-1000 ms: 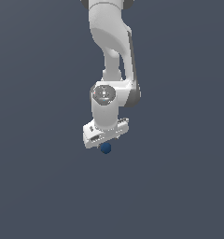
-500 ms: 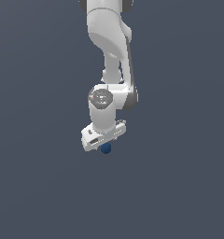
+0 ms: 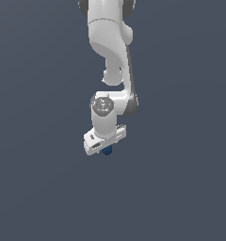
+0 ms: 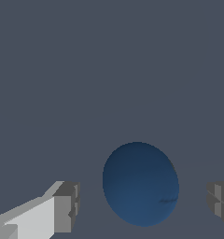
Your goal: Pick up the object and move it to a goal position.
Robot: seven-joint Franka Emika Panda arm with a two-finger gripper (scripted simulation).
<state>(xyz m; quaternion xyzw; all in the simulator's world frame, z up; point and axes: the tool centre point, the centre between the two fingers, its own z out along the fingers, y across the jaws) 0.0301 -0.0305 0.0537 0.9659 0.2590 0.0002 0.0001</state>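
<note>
The object is a small dark blue ball (image 3: 107, 151) that shows just under my white gripper (image 3: 105, 147) in the exterior view. In the wrist view the ball (image 4: 140, 184) lies between my two grey fingertips (image 4: 67, 205). There is a gap between the ball and each fingertip, so the gripper (image 4: 142, 203) is open around the ball and does not touch it. In the exterior view the hand hides the fingers and the upper part of the ball. No goal marker shows in either view.
Only a plain dark grey-blue ground (image 3: 181, 188) shows around the arm. The white arm (image 3: 108, 42) comes down from the top of the exterior view.
The arm has lowered the hand a little over the ball. The ball has stayed in place.
</note>
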